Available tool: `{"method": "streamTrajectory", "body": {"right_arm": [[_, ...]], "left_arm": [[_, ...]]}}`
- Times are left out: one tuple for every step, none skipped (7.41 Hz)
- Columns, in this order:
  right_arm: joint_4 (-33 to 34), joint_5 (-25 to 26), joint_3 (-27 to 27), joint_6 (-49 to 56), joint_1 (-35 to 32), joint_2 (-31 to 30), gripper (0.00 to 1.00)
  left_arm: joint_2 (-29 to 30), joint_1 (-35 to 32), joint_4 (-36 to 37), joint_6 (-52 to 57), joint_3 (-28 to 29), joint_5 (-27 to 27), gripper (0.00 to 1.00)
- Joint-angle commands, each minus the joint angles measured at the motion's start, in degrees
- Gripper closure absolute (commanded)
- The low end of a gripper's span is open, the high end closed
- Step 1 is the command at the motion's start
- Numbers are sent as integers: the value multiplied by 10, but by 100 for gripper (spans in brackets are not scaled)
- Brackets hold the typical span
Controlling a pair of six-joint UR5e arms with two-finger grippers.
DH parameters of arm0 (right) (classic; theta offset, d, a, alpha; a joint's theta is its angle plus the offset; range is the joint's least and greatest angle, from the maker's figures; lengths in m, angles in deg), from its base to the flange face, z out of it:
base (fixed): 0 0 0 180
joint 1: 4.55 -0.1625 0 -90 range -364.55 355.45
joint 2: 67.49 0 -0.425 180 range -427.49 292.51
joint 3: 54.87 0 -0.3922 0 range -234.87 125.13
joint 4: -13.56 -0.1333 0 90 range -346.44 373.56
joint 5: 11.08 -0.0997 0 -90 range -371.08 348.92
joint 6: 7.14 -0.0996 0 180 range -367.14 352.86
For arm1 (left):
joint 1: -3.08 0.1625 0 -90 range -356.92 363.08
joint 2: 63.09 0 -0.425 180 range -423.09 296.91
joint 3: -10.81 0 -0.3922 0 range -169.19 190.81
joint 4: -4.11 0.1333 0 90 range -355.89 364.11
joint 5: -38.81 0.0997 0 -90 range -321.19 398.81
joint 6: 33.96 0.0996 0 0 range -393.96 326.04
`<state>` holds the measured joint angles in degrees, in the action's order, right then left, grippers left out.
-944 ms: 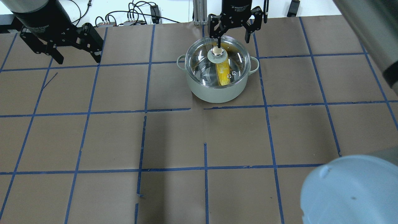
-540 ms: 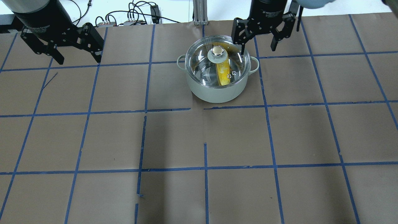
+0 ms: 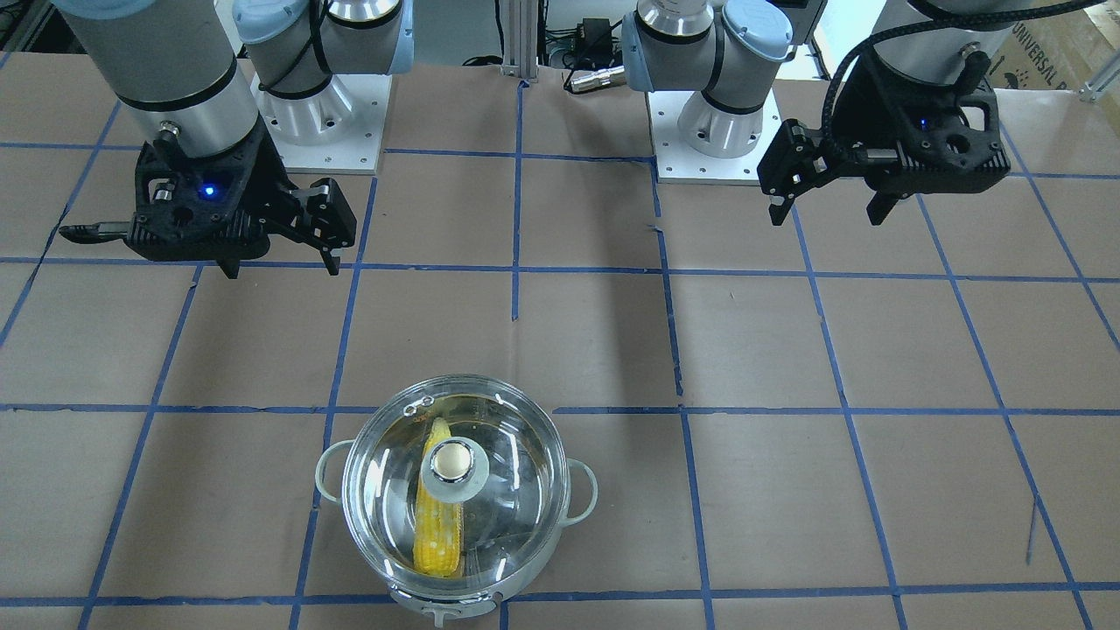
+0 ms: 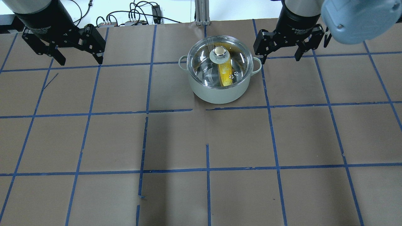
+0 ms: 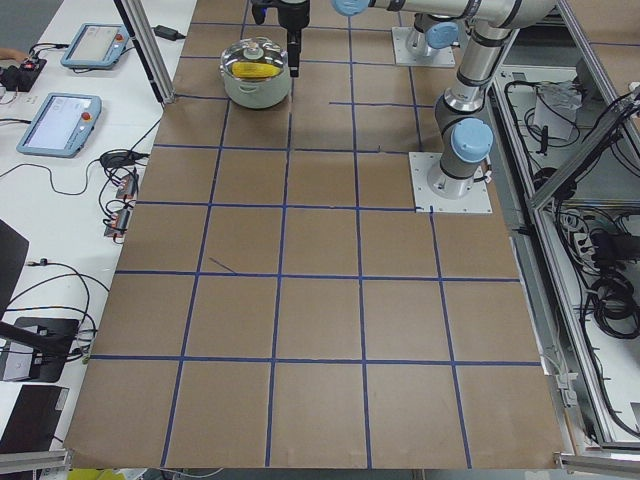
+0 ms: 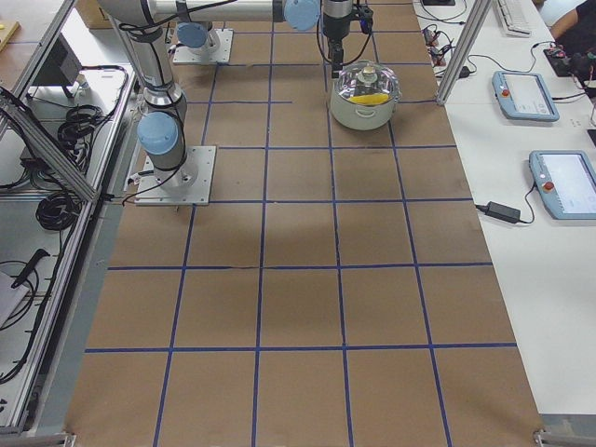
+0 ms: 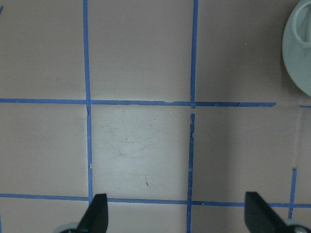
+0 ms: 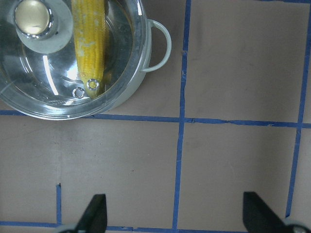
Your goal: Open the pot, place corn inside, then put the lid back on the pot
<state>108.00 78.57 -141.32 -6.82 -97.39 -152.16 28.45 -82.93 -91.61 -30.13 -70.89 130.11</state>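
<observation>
Both pairs of jaws stand apart and hold nothing. The right gripper (image 4: pixel 280 59) hangs above the bare surface (image 4: pixel 176 141) just beside the pot (image 4: pixel 216 94), well above the pot's handle (image 4: pixel 258 65) on that side without touching it. Its wrist view shows the pot off to one corner and only brown paper between the jaws. The left gripper (image 4: pixel 81 62) hangs well apart from the pot on the opposite side, with only the pot's edge in its wrist view.

The lid (image 4: pixel 202 70) sits on the pot, seated level all round the rim as far as the views show. The corn (image 4: pixel 225 73) lies inside the pot under the glass, stretched across the bottom and passing beneath the knob (image 4: pixel 219 51).

I judge the lid to be the delicate piece: rigid glass, smooth and likely slippery on its dome, prone to chip if dropped or set down crooked. The only sound hold is the knob at its centre, pinched from above across its narrow waist. The pot looks stiff and fairly heavy, unlikely to slide from a light touch. The corn looks firm, with a bumpy skin, and would best be gripped across its middle. With the corn enclosed and the lid on, the task looks complete.
</observation>
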Motion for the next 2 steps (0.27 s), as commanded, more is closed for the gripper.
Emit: {"method": "streamTrajectory", "body": {"right_arm": [[5, 0, -5, 1, 3, -3, 0], [5, 1, -5, 1, 3, -1, 0]], "left_arm": [[1, 1, 1, 7, 0, -7, 0], [2, 1, 1, 5, 0, -7, 0]]}}
